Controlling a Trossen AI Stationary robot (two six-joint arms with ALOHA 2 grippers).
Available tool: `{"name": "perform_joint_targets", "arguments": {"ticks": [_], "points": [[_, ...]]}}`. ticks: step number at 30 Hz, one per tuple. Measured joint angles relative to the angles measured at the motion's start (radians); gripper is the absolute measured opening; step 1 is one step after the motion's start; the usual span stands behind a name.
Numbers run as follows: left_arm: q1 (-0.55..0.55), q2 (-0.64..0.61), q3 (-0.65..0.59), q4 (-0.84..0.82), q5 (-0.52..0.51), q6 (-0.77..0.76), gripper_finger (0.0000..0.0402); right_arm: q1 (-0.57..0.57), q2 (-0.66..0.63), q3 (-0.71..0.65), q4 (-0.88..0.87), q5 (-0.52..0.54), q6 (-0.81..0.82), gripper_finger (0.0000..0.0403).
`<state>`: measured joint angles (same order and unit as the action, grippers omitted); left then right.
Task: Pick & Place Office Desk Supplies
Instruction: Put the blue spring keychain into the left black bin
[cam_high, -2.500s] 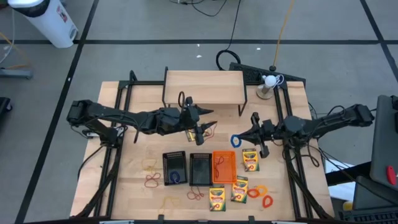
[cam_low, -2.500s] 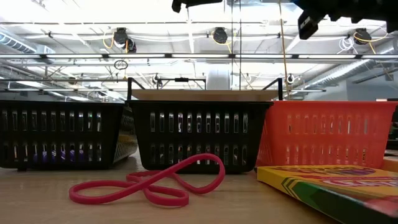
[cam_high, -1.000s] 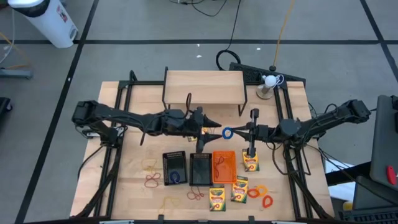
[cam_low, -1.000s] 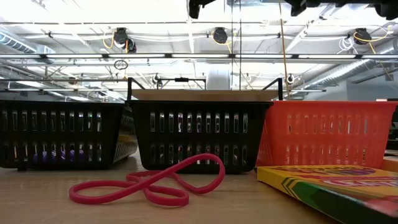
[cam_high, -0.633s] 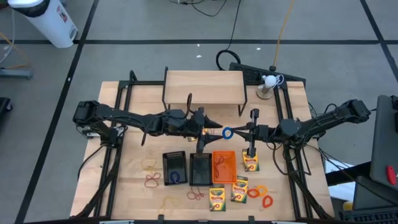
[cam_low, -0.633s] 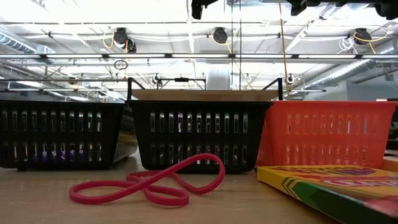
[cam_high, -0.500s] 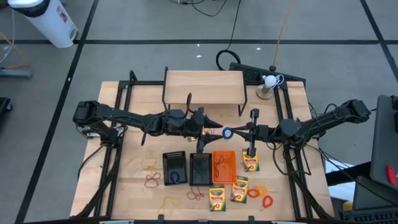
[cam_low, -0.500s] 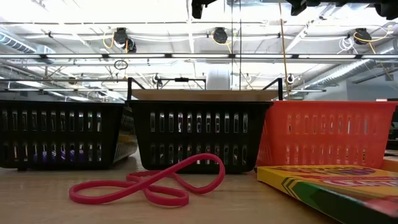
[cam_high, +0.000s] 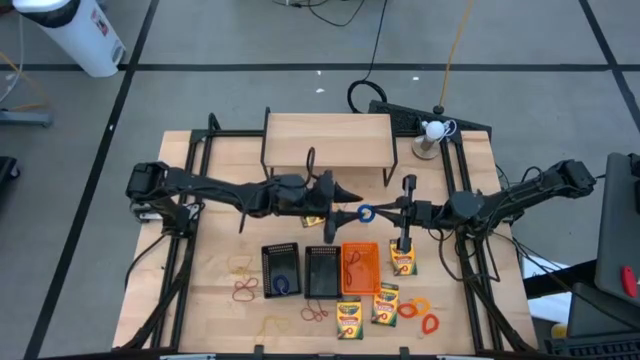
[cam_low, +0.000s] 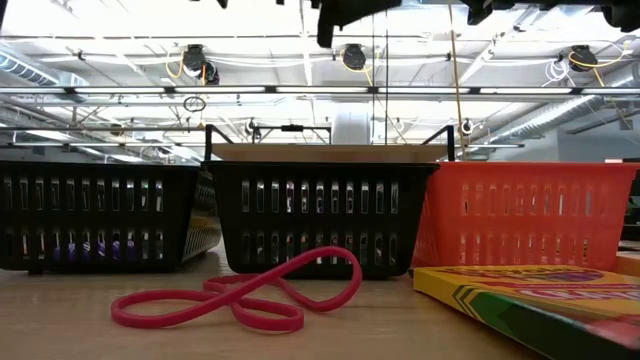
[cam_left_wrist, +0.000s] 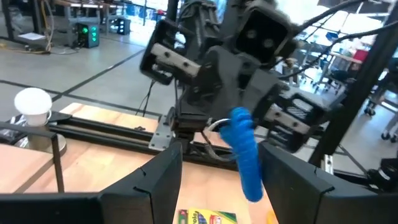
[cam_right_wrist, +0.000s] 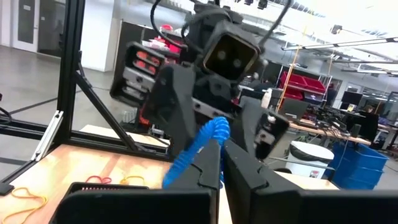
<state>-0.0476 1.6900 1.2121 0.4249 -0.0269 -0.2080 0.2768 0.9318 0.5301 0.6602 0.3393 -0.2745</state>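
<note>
Left arm has slid a little further toward the middle of the table since a moment ago, bringing the left gripper (cam_high: 345, 205) right up to the blue rubber band (cam_high: 366, 213), while the right arm has held its place. Between the left gripper's own fingers (cam_left_wrist: 149, 186), which stand wide apart, the band (cam_left_wrist: 245, 152) hangs just ahead, not yet enclosed; the wide stance looks meant to let the loop pass between the pads for a handover. Just beyond the band sits the right gripper (cam_high: 378, 211), its jaws pinched shut on the band's upper end, so the loop dangles free in the air where the other arm can reach it. Below both grippers lie the orange mesh tray (cam_high: 360, 268), the middle black mesh tray (cam_high: 322, 272) and, farther toward the left arm's side, the other black mesh tray (cam_high: 281, 271). A crayon box (cam_high: 402, 258) lies beneath the right arm. Farther still, past the trays, a red rubber band (cam_low: 240, 295) rests on the table, well apart from both grippers.
</note>
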Motion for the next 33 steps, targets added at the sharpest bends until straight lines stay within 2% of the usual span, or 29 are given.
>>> {"name": "perform_joint_targets", "arguments": {"ticks": [8, 11, 15, 19, 21, 29, 33], "points": [[0.016, 0.001, 0.003, 0.011, 0.001, 0.055, 0.0211, 0.000, 0.000, 0.000, -0.010, 0.000, 0.000, 0.0000], [0.008, 0.001, 0.003, 0.014, 0.001, 0.095, 0.0194, 0.000, 0.000, 0.000, -0.014, 0.000, 0.000, 0.0000], [-0.001, 0.001, 0.003, 0.004, 0.003, 0.124, 0.0133, 0.000, 0.000, 0.000, -0.013, 0.000, 0.000, 0.0000], [-0.009, 0.001, 0.003, 0.005, 0.003, 0.150, 0.0039, 0.000, 0.000, 0.000, -0.013, 0.005, 0.000, 0.0000], [-0.014, 0.001, 0.003, 0.004, 0.004, 0.165, 0.0016, 0.000, 0.000, 0.000, -0.013, 0.005, 0.000, 0.0000], [-0.035, 0.001, 0.003, -0.004, 0.003, 0.270, 0.0008, 0.000, 0.000, 0.000, -0.020, -0.004, 0.000, 0.0012], [-0.042, 0.001, 0.003, -0.004, 0.000, 0.286, 0.0006, 0.000, 0.000, 0.000, -0.032, -0.029, -0.009, 0.0034]]}}
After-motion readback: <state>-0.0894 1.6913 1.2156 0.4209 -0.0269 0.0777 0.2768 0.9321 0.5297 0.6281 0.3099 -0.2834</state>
